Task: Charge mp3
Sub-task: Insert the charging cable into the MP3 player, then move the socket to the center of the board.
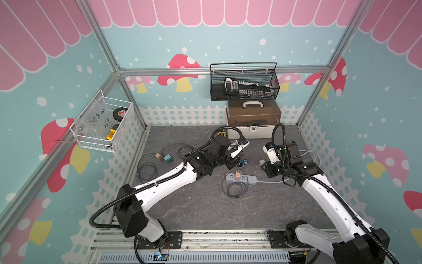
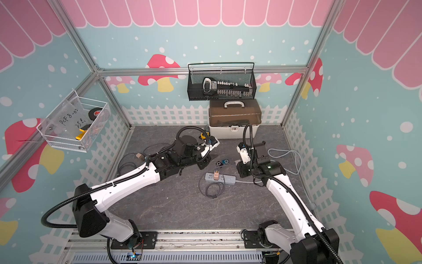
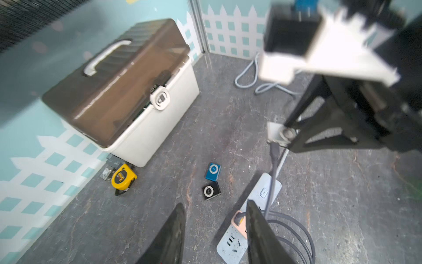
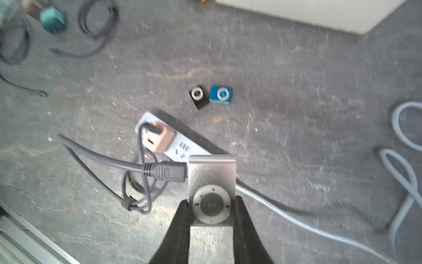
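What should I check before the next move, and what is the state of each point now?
1. The right gripper is closed on the silver mp3 player: ok.
2. The grey plug meets the player's side; fully seated: cannot tell.
3. The cable's other end sits in the peach adapter: ok.
4. The adapter stands in the power strip: ok; strip switched on: cannot tell.
5. The left gripper is open, with nothing between its jaws: ok.
6. The blue player and the black player lie on the table, apart from the cable: ok.
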{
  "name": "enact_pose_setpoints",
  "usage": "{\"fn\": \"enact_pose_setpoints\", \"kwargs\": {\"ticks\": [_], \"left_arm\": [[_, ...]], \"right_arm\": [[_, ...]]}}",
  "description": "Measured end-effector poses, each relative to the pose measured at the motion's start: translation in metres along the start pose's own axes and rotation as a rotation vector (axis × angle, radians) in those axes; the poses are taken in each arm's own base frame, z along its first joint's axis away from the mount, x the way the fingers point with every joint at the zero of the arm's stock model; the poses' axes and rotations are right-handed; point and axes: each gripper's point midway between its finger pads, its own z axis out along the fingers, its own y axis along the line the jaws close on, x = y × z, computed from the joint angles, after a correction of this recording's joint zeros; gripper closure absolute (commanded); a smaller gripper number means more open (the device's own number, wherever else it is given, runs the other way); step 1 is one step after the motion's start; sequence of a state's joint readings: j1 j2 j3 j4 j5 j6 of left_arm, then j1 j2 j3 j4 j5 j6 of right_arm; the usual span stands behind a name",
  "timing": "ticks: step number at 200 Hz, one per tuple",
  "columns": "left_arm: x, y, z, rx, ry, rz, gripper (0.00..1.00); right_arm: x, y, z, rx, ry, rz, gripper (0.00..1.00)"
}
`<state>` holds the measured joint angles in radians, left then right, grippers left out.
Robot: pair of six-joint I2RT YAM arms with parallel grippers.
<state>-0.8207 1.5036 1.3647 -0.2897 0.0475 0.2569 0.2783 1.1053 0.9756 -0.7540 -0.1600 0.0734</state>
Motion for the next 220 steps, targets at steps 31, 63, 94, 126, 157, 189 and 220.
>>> {"fn": "enact_pose_setpoints", "kwargs": {"ticks": [31,63,94,126,157,189,220], "left_arm": [[-0.011,0.027,-0.022,-0.053,-0.064,-0.055,0.56],[0.006,0.038,-0.028,-0.072,-0.043,-0.087,0.56],[0.029,0.042,-0.03,-0.083,-0.004,-0.108,0.56],[0.042,0.046,-0.034,-0.095,0.013,-0.127,0.56],[0.052,0.048,-0.034,-0.101,0.032,-0.139,0.56],[0.059,0.057,-0.034,-0.124,0.045,-0.171,0.56],[0.064,0.071,-0.037,-0.161,0.05,-0.199,0.57]], "right_arm": [[0.025,-0.011,0.001,0.033,0.091,-0.117,0.92],[0.034,-0.012,-0.004,0.028,0.105,-0.307,0.95],[0.066,0.005,0.005,-0.109,0.189,-0.481,0.99],[0.096,0.017,0.013,-0.229,0.276,-0.569,1.0],[0.123,0.018,0.029,-0.266,0.375,-0.629,1.0],[0.138,0.011,0.054,-0.235,0.45,-0.684,0.99],[0.138,0.002,0.083,-0.208,0.49,-0.675,0.99]]}}
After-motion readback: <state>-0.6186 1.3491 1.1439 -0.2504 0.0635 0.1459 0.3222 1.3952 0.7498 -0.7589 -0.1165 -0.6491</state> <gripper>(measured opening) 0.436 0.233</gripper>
